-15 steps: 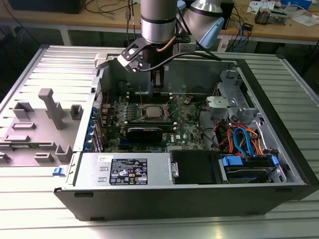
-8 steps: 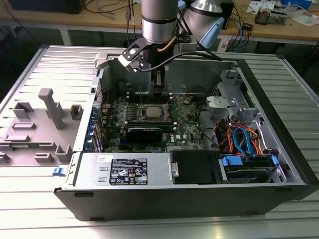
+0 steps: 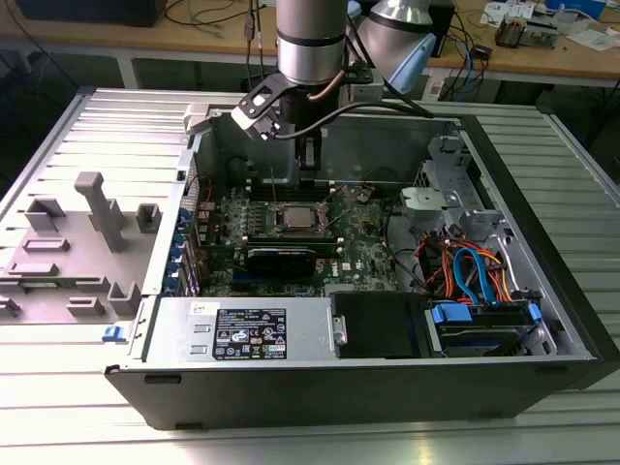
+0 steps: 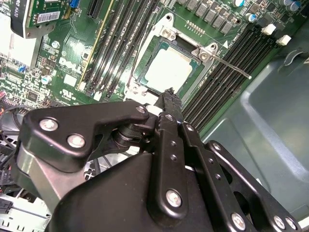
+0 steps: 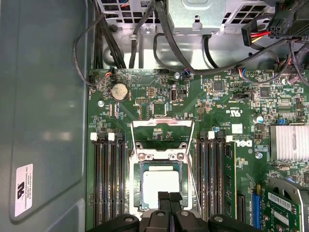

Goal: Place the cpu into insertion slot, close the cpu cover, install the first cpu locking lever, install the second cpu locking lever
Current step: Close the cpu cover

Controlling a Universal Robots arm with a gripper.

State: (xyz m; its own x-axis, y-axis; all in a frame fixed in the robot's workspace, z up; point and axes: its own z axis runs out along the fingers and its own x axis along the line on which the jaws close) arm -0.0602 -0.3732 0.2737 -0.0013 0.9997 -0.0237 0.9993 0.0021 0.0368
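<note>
exterior view high, both wrist views near cpu [image 4: 168, 71] [image 5: 157, 183]

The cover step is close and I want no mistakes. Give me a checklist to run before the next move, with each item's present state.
1. The cpu lies in the insertion slot: ok.
2. The cpu cover is closed: not ok, it stands swung open.
3. The locking lever is latched: not ok, its rod juts out free.
4. The gripper is empty: ok, its fingers are shut on nothing, above the cpu's edge.
5. The cpu corners are aligned with the slot: cannot tell.
</note>
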